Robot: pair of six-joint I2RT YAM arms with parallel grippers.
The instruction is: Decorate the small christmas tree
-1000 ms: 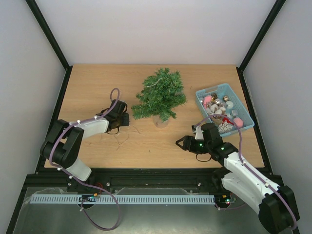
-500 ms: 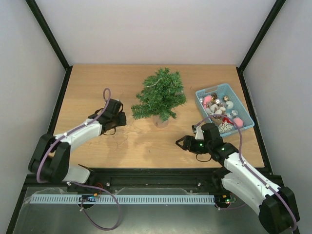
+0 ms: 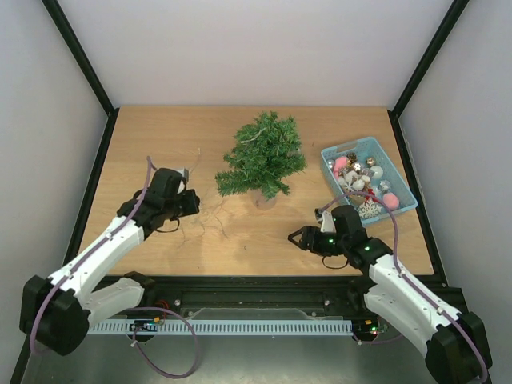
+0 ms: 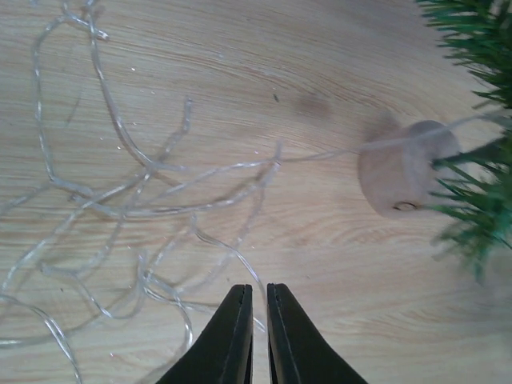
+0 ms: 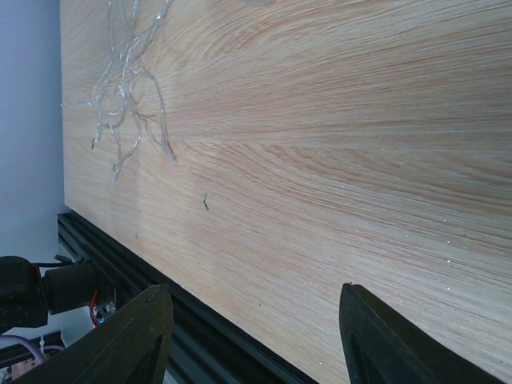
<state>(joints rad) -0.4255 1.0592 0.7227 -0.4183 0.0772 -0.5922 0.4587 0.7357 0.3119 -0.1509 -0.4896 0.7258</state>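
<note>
The small christmas tree (image 3: 262,156) stands upright at mid-table on its brownish round base (image 4: 404,168). A tangled clear light string (image 3: 210,222) lies on the wood left of the base, and one strand runs up into the tree. My left gripper (image 3: 192,202) sits over the tangle. Its jaws (image 4: 259,290) are nearly shut, with a narrow gap between them. My right gripper (image 3: 294,238) hovers low over bare wood right of centre. It stands open (image 5: 253,292) with nothing between the fingers.
A light-blue basket (image 3: 326,166) of ornaments (image 3: 360,180) sits at the right, behind my right arm. The black frame rail (image 5: 120,256) runs along the table's near edge, just below my right gripper. Walls close in the table on three sides.
My left arm has drawn back to the left and toward the near edge, away from the tree. The right arm has not moved.
</note>
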